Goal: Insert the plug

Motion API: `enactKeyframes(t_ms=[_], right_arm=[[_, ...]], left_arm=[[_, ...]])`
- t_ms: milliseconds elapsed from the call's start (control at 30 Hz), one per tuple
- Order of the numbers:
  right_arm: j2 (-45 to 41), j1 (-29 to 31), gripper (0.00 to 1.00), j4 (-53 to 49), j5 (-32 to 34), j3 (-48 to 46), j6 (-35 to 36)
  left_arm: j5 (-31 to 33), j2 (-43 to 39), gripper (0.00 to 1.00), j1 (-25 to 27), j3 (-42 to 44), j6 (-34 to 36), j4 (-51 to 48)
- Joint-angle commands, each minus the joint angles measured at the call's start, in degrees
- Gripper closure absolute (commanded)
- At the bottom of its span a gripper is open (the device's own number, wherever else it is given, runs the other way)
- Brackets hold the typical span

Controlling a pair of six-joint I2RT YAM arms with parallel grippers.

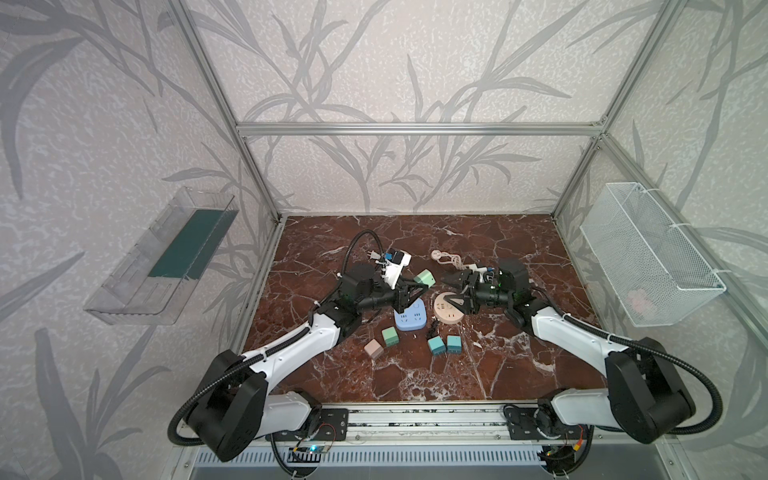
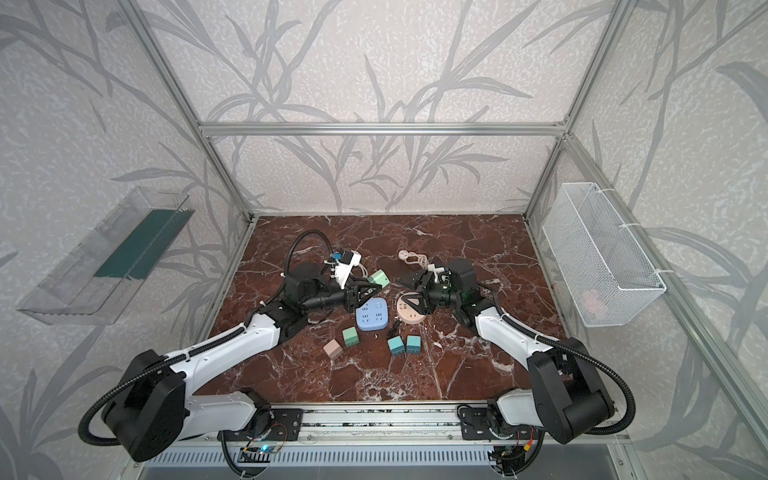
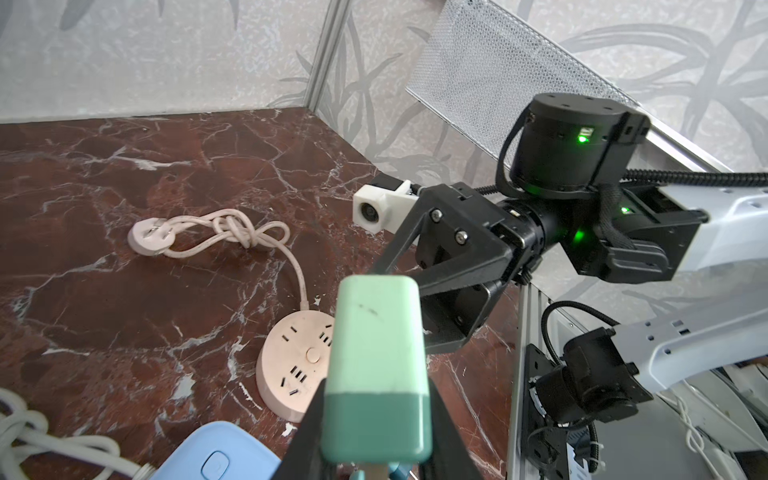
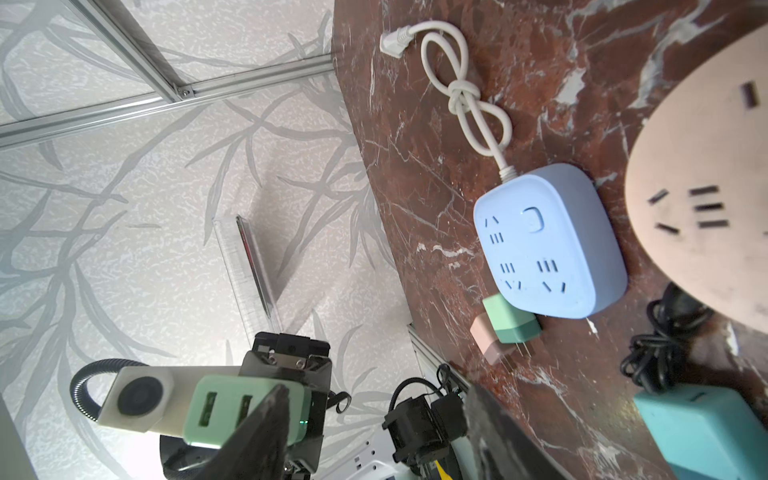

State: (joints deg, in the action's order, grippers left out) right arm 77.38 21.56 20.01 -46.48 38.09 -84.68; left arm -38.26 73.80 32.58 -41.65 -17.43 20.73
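Note:
A mint-green plug [image 1: 424, 277] [image 3: 376, 365] hangs in the air, with my left gripper [image 1: 415, 286] [image 3: 376, 415] shut on its darker green end. It sits just above the far edge of the blue power strip [image 1: 410, 316] [image 4: 548, 241]. My right gripper [image 1: 451, 291] [image 4: 376, 395] faces it from the right, open and empty, over the round pink power strip [image 1: 449, 312] [image 3: 291, 365]. In the right wrist view the plug [image 4: 224, 409] shows its two-slot face just past one fingertip. Its prongs are hidden.
Loose plugs lie in front of the strips: a green one [image 1: 390, 336], a pink one [image 1: 374, 348] and two teal ones [image 1: 435, 345]. A black cable [image 1: 434, 328] lies between them. The pink strip's knotted cord [image 1: 446, 258] lies behind. A wire basket [image 1: 648, 253] hangs on the right wall.

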Motion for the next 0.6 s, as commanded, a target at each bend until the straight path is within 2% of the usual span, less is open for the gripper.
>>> enactKeyframes(t_ms=[0, 233, 567], right_arm=[[-3.5, -1.3, 0.33, -1.9, -7.1, 0.2, -0.4], [-6.2, -3.4, 0.33, -9.8, -10.0, 1.0, 2.6], [-4.6, -3.3, 0.37, -11.3, -13.1, 2.1, 3.6]], left_arm=[[-4.2, 1.0, 1.00, 0.5, -1.5, 6.0, -5.9], [-1.5, 1.5, 1.00, 2.4, -2.4, 9.7, -10.7], [1.5, 2.4, 1.00, 6.3, -4.4, 14.6, -17.1]])
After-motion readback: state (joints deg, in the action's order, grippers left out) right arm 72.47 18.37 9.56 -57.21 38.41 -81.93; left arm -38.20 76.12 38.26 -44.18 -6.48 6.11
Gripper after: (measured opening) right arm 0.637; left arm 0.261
